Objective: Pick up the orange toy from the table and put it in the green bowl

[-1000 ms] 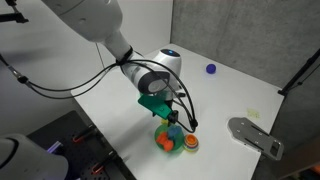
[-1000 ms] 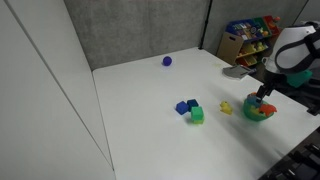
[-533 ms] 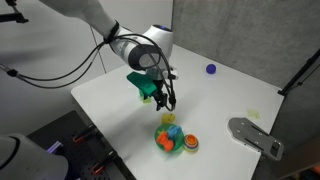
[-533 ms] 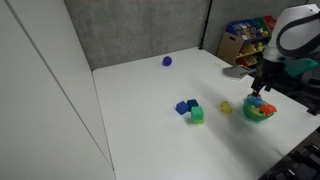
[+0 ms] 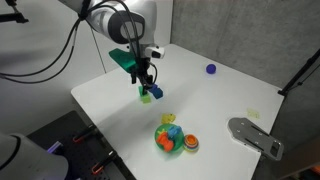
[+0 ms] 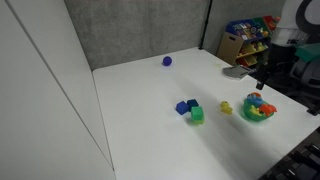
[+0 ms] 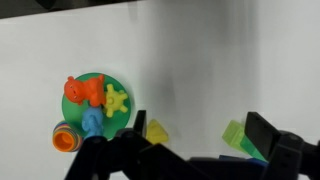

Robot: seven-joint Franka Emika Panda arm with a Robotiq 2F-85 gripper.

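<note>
The orange toy (image 7: 83, 91) lies inside the green bowl (image 7: 72, 114), next to a yellow star-shaped toy and a blue toy. The bowl shows in both exterior views (image 5: 172, 151) (image 6: 257, 116), with the orange toy (image 5: 164, 142) at its edge. My gripper (image 7: 200, 130) is open and empty. It hangs well above the table and away from the bowl, over a green block (image 7: 238, 135) and a small yellow piece (image 7: 157, 131). The gripper also shows in both exterior views (image 5: 143, 76) (image 6: 265, 76).
A stack of coloured cups (image 7: 64, 139) sits against the bowl. A blue block (image 6: 184, 106) lies beside the green block (image 6: 197, 115). A purple ball (image 5: 211, 69) lies far back on the table. A grey device (image 5: 255, 136) sits at the table's edge.
My gripper has risen from just above the bowl and moved away over the green and blue blocks. The toys stay in the bowl.
</note>
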